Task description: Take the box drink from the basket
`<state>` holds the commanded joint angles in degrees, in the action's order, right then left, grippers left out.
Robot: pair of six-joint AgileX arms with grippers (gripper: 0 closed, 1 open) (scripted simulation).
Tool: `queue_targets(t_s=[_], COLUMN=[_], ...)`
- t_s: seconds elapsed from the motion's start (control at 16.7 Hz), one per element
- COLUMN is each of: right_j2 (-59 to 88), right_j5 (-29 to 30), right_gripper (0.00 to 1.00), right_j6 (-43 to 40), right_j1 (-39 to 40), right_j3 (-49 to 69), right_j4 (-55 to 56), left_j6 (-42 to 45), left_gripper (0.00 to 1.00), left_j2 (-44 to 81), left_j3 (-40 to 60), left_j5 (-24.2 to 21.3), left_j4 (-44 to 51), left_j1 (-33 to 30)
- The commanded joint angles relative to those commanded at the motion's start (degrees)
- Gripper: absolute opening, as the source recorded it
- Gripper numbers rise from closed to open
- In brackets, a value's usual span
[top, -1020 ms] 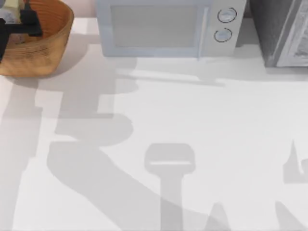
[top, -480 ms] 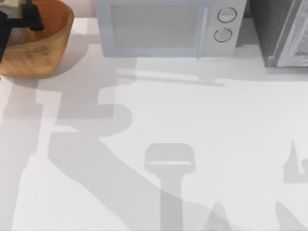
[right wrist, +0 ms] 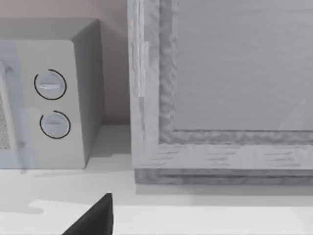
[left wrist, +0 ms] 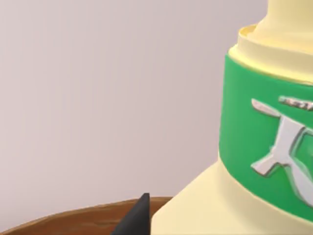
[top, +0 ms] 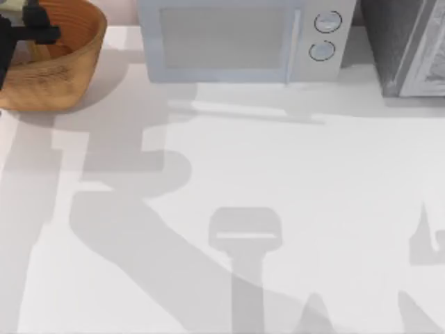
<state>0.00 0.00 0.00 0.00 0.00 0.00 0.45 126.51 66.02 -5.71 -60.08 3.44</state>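
The white table [top: 292, 181] carries all items along its far edge. The microwave [top: 222, 42] stands at the middle of that edge, door facing the camera, with two round dials [top: 327, 22] stacked at its right end. A grey textured cabinet [top: 403, 42] stands just beside the microwave on the right, separated from it by a narrow gap.

The basket [top: 66, 69], a round orange-brown wicker bowl, sits near the microwave on the left, at the table corner.

The box drink [left wrist: 234, 196] is a pale-yellow carton with a green band bearing a white printed mark. In the left wrist view it stands upright above the basket's rim [left wrist: 73, 220], against the plain wall.

The left gripper [top: 31, 31] hangs over the far-left part of the basket, left of the microwave. It is closed around the box drink; one dark fingertip [left wrist: 137, 215] lies against the carton's lower edge.

The right gripper [right wrist: 93, 218] is parked low over the table, facing the gap between microwave and cabinet. Its opening cannot be determined.
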Motion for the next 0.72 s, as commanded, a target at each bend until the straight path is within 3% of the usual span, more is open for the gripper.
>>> queue_targets(t_s=[0.24, 0.72], right_j2=[0.0, 0.0], right_j5=[0.0, 0.0], right_gripper=[1.0, 1.0], right_j6=[0.0, 0.0], right_j1=[0.0, 0.0], right_j3=[0.0, 0.0], right_j4=[0.0, 0.0], left_j6=[0.0, 0.0], left_gripper=[0.02, 0.0], left_j2=[0.0, 0.0], left_j3=[0.0, 0.0], left_j5=[0.0, 0.0], left_j4=[0.0, 0.0], left_j1=[0.0, 0.0])
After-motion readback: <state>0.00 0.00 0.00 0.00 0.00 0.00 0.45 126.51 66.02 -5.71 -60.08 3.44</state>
